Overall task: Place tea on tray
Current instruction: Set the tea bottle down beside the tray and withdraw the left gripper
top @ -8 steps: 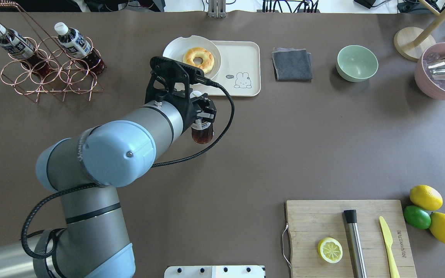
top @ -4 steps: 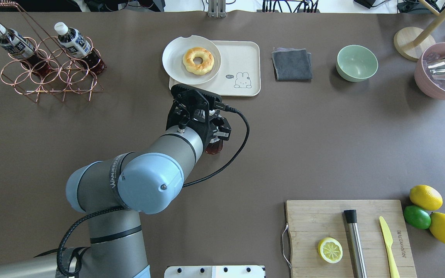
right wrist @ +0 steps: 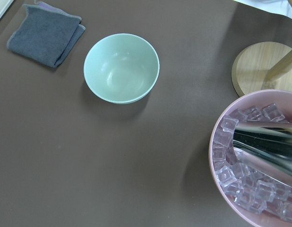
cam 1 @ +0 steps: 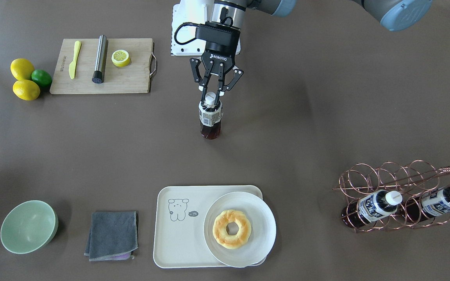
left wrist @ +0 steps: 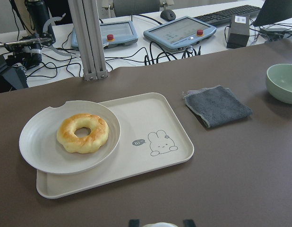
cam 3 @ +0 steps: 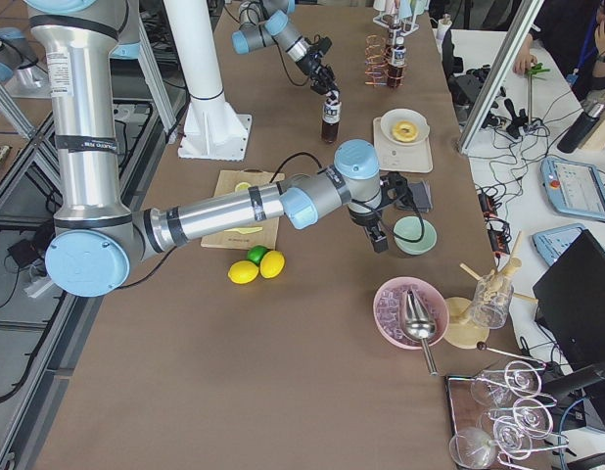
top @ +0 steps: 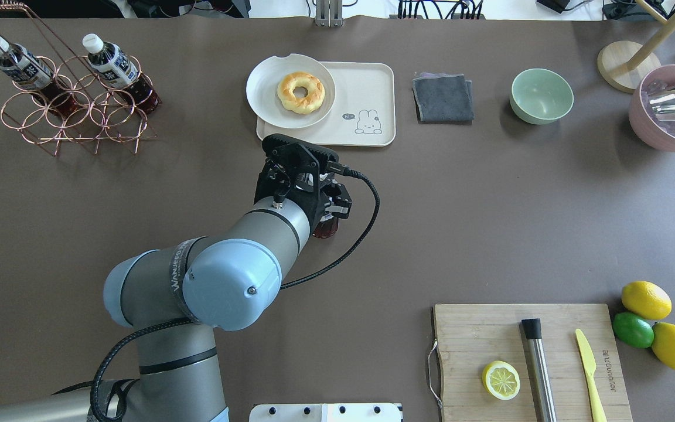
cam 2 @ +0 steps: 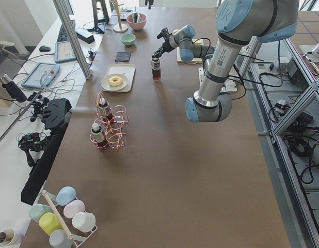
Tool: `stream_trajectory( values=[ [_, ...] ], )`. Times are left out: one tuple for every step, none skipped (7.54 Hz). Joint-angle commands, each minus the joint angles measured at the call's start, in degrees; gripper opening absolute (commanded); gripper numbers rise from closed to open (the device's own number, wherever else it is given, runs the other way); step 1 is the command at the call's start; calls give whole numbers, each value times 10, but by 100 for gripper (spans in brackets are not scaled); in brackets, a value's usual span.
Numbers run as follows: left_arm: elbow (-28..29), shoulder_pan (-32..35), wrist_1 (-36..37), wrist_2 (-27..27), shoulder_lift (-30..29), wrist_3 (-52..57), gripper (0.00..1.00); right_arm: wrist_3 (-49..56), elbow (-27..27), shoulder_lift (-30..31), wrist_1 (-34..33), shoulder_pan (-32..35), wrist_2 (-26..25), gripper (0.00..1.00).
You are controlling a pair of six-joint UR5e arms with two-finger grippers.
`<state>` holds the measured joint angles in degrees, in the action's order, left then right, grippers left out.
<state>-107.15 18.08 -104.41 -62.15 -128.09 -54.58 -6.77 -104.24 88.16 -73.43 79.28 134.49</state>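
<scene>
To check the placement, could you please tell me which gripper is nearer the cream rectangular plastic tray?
Left. The left gripper holds the clear tea bottle by its cap just short of the cream tray; the right gripper hangs farther off, near the mint green bowl.

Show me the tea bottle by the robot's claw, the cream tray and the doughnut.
tea bottle (cam 1: 210, 115): exterior front-facing view, on its label.
tray (cam 1: 178, 242): exterior front-facing view, on the bare floor of its left half.
doughnut (cam 1: 220, 230): exterior front-facing view, on the left side of its ring.
</scene>
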Motion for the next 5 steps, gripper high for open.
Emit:
stream_trajectory(
  values=[
    [0, -1, 1, 0, 2, 4, 21, 0, 1, 0, 0, -1, 0, 99],
    [0, -1, 1, 10, 10, 9, 74, 0, 1, 1, 0, -1, 0, 99],
    [-8, -2, 0, 17, 8, 3, 98, 0, 0, 0, 0, -2, 1, 99],
    [-55, 5, -14, 11, 6, -2, 98, -6, -4, -3, 0, -4, 1, 99],
    [-87, 46, -39, -59, 14, -30, 98, -45, -4, -30, 0, -6, 3, 99]
  ],
)
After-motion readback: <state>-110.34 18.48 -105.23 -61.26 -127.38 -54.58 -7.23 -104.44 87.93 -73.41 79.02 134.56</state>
